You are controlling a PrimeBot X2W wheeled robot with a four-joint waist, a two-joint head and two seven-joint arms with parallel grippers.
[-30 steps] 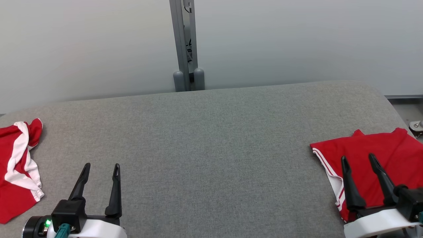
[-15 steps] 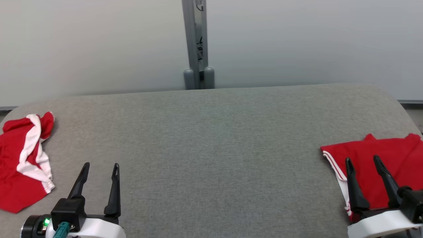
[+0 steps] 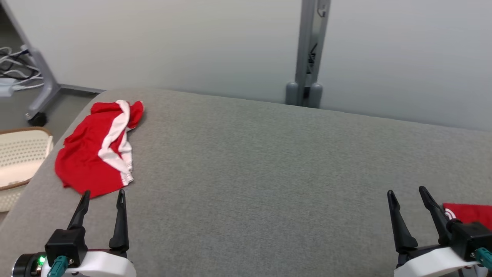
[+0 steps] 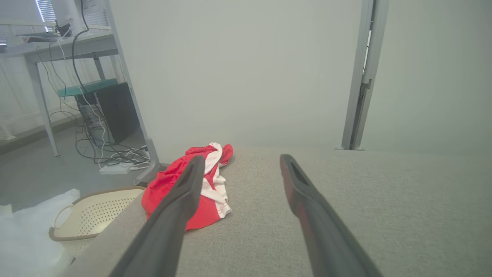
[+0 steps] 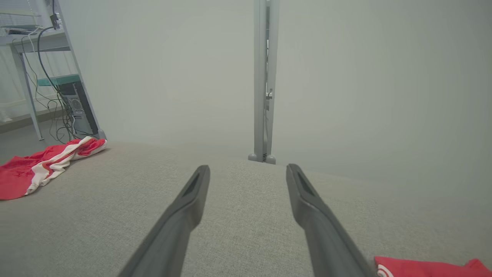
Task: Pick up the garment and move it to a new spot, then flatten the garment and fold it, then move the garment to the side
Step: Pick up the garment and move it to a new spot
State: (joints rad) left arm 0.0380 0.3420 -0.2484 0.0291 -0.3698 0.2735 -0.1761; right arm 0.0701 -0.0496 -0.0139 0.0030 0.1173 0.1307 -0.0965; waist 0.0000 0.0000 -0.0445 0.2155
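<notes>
Garment point(image 3: 92, 154) lies crumpled near a basket point(image 3: 19, 154); left gripper point(image 3: 103, 192) and right gripper point(image 3: 406, 189) both spread, empty.

Parted fingers point(image 5: 188, 207), crumpled garment point(image 5: 42, 165) left

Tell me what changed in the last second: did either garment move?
The robot has turned toward its left, so the whole head view shifted: the crumpled red-and-white garment now sits further in, the folded red garment is nearly off the right edge, and a cream basket has appeared. Neither garment moved on the grey table. The left gripper and right gripper stay open, holding nothing.
</notes>
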